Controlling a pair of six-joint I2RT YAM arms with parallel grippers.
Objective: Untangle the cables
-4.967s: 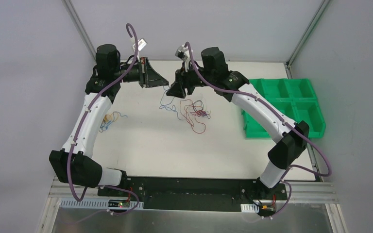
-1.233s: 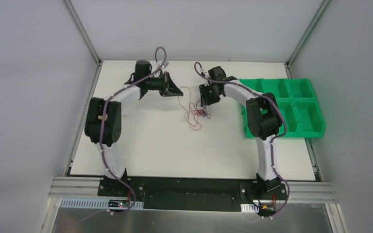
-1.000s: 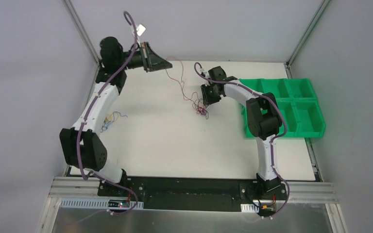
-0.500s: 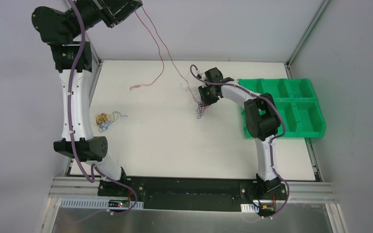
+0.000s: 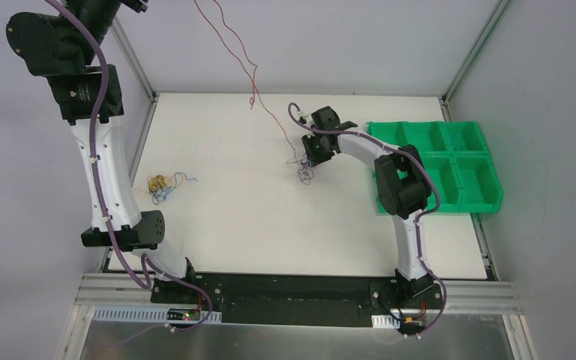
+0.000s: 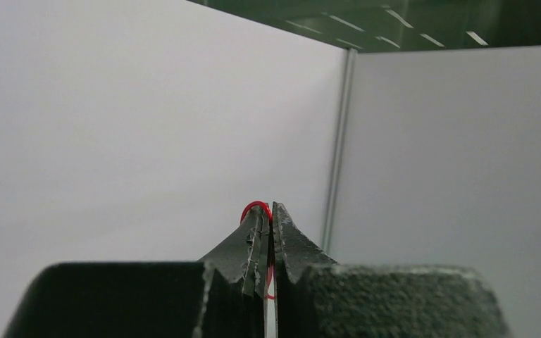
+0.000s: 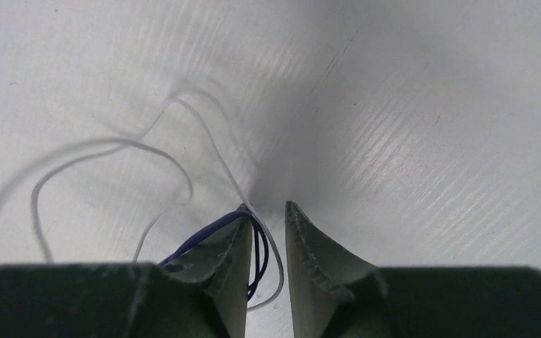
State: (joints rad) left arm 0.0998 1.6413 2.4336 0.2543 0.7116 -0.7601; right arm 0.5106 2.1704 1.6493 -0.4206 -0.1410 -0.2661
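Note:
A long red cable [image 5: 249, 71] runs from above the top edge of the top view down to a small tangle of cables [image 5: 304, 171] on the white table. My left gripper [image 6: 270, 205] is raised high, out of the top view, and is shut on the red cable [image 6: 255, 207]. My right gripper [image 5: 309, 156] is low over the tangle. In the right wrist view the right gripper [image 7: 266, 205] has its jaws a narrow gap apart, with a purple cable [image 7: 204, 230] and a white cable [image 7: 113, 144] lying loosely between them.
A second small bundle of yellow and blue cables [image 5: 162, 185] lies at the table's left side. Green bins [image 5: 450, 161] stand at the right edge. Grey walls and metal corner posts enclose the table [image 5: 255, 225].
My left arm has risen further, drawing the red cable up and its loose end off the table. My right gripper has come down onto the tangle.

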